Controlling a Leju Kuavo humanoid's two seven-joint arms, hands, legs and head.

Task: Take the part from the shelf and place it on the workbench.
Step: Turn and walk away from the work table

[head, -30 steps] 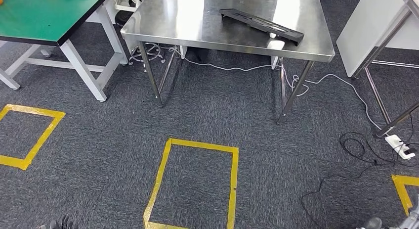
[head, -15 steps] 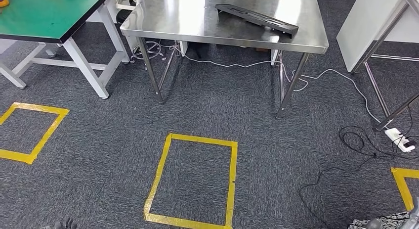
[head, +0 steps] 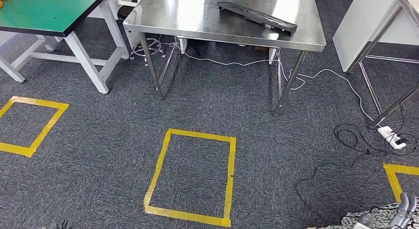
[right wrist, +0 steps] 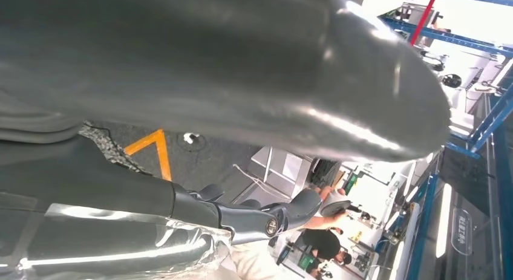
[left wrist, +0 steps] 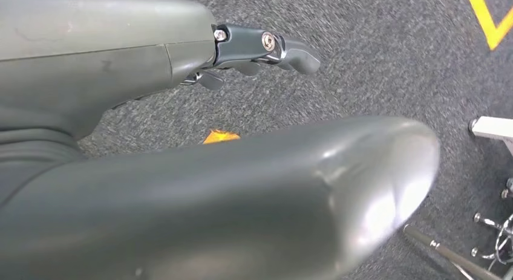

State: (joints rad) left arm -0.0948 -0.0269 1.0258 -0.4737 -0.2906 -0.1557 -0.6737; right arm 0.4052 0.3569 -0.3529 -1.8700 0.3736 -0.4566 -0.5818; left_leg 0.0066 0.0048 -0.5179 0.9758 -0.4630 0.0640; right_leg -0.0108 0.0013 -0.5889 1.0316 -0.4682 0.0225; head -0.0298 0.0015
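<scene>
Grey carpet floor (head: pixel 113 140) with yellow tape squares (head: pixel 192 177). Black part (head: pixel 257 16) lying flat on steel counter (head: pixel 197 21), toward its right front edge. Left hand (left wrist: pixel 260 47) empty, fingers apart; right hand (right wrist: pixel 266 216) likewise empty, open.

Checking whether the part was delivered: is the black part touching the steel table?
Touching: the head view shows the black part lying on the steel table.

No readable text or labels.
</scene>
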